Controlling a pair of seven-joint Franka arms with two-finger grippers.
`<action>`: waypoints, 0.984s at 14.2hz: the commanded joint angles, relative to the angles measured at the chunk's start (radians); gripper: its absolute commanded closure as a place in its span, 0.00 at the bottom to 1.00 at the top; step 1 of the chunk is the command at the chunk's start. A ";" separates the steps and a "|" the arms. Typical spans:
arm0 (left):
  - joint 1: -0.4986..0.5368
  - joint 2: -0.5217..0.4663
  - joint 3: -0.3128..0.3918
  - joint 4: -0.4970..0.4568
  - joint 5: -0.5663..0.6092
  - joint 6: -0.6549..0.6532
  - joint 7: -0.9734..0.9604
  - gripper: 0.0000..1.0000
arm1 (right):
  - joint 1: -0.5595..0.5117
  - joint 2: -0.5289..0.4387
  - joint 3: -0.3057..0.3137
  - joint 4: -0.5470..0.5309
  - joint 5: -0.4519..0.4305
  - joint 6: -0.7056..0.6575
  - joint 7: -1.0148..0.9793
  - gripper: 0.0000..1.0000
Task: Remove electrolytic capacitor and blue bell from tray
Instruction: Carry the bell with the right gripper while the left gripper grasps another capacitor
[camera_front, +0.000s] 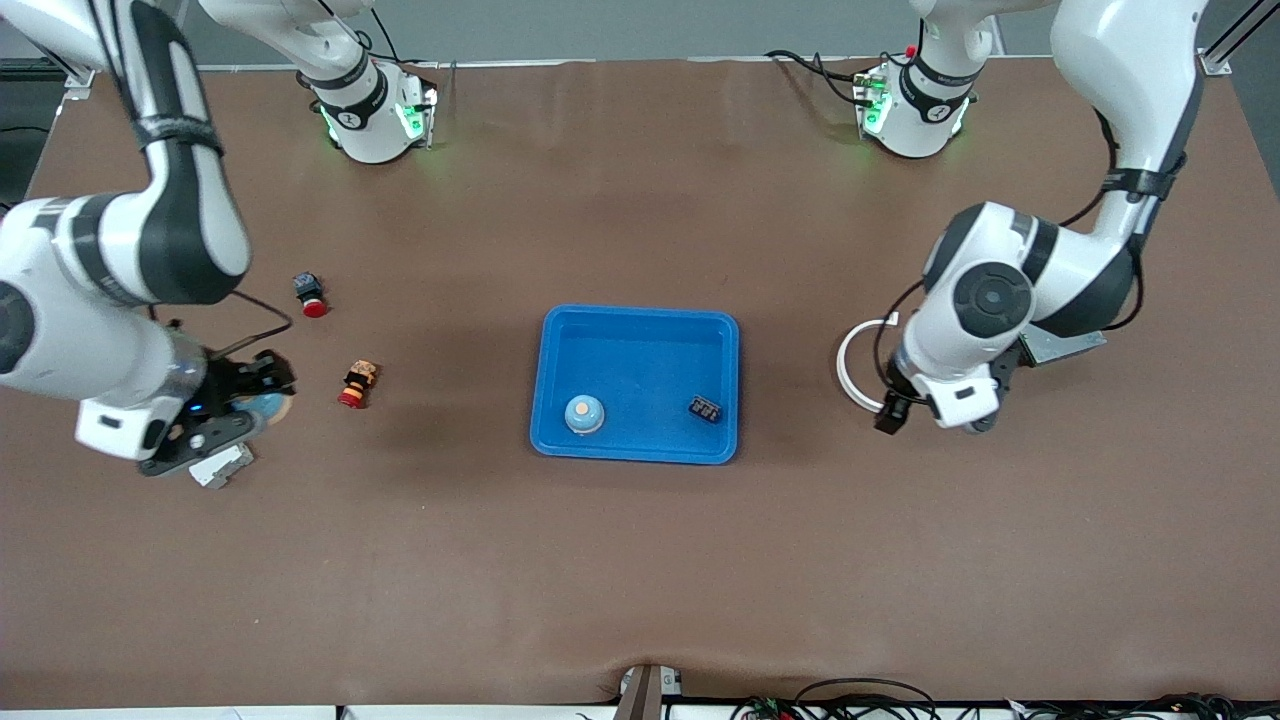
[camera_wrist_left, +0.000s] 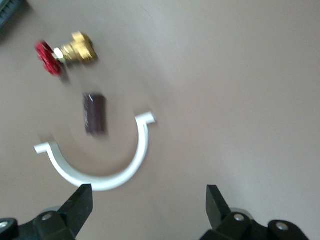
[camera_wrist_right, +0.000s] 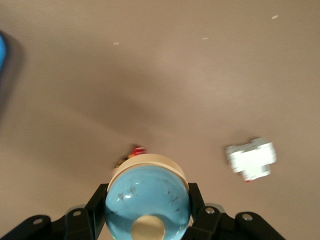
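Lowest in the front view, the right gripper (camera_wrist_right: 148, 220) is closed around a round blue bell with cream rim (camera_wrist_right: 147, 197), above the table (camera_front: 640, 560), away from the bright blue shallow plastic tray (camera_front: 640, 455). Left gripper (camera_wrist_left: 149, 202) stands open over a dark cylindrical electrolytic capacitor (camera_wrist_left: 94, 114) lying inside a white plastic half-ring (camera_wrist_left: 105, 172).

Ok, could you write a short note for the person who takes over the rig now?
Left gripper: open, over the white ring.
Right gripper: shut on the blue bell, over the table at the right arm's end.
Capacitor: on the table, inside the ring.
Done: both are out of the tray.
Left: set the bell down.
A second blue dome and a small dark part lie in the tray.
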 joint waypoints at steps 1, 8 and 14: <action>-0.092 0.060 -0.002 0.079 0.022 -0.019 -0.028 0.00 | -0.053 0.088 0.023 0.018 -0.019 0.062 -0.097 0.85; -0.289 0.290 0.023 0.311 0.111 -0.012 -0.117 0.00 | -0.067 0.252 0.023 0.007 -0.017 0.171 -0.116 0.83; -0.289 0.301 0.023 0.314 0.116 -0.009 -0.102 0.00 | -0.085 0.281 0.024 -0.125 -0.016 0.416 -0.162 0.83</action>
